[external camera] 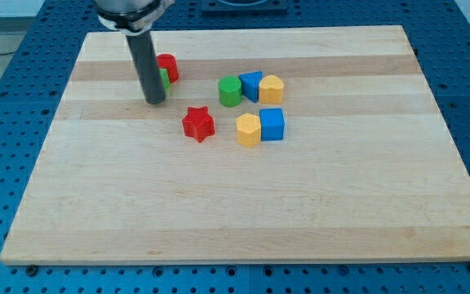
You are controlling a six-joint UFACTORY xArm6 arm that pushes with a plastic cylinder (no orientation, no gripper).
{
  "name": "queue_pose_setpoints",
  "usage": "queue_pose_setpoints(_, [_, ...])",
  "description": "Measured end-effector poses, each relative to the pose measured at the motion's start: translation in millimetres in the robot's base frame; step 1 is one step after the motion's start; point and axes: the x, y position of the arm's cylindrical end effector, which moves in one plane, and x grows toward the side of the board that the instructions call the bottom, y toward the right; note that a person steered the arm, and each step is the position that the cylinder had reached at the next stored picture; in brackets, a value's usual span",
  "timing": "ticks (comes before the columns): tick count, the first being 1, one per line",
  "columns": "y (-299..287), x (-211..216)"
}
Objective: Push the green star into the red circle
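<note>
The green star (163, 78) is mostly hidden behind my rod; only a green sliver shows at the rod's right side. It touches the red circle (168, 67), which sits just above and to the right of it, near the board's upper left. My tip (154, 100) rests on the board directly at the lower left of the green star, touching or almost touching it.
A red star (198, 124) lies below right of my tip. A green cylinder (230, 91), blue triangle (251, 85) and yellow block (272, 88) form a row at centre. A yellow hexagon (249, 129) and blue cube (272, 124) sit below them. The wooden board (243, 212) has blue pegboard around it.
</note>
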Motion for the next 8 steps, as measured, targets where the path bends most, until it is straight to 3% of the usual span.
queue_pose_setpoints(8, [-36.9,-54.7])
